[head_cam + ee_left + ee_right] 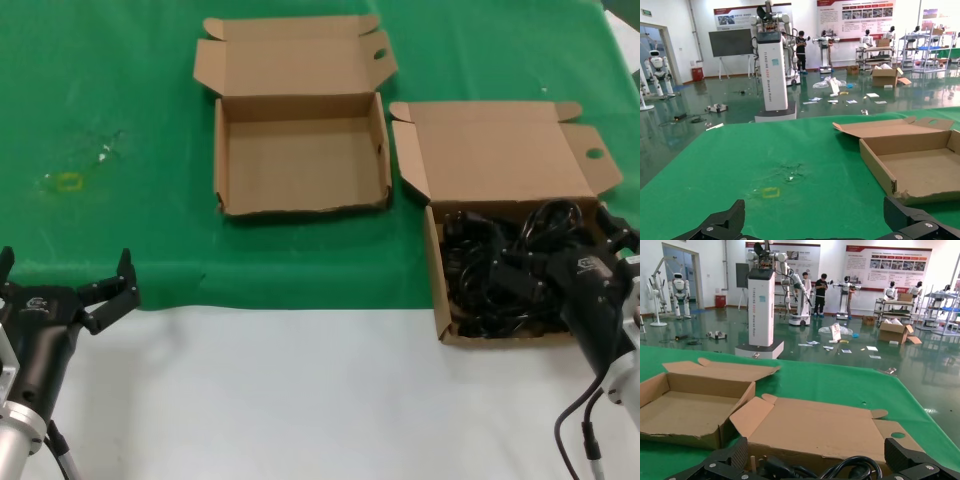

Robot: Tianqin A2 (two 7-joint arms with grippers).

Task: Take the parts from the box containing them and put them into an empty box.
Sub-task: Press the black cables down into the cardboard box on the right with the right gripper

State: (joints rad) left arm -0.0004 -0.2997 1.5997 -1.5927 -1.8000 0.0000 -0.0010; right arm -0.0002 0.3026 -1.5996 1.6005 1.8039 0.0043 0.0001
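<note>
On your head view, the right gripper (560, 262) sits at about 4 o'clock, fingers spread wide, lowered over the cardboard box (433, 262) that holds the tangled black power cords (490, 270). Whether a finger touches a cord can't be told. In your right wrist view a looped cord (850, 465) lies between the spread fingertips (732, 455). The empty cardboard box (300, 160) stands at 12 o'clock on the green cloth (100, 100), just beside the full one, both with lids open. Your left gripper (65, 285) waits at 8 o'clock over the cloth's near edge, fingers spread, holding nothing.
</note>
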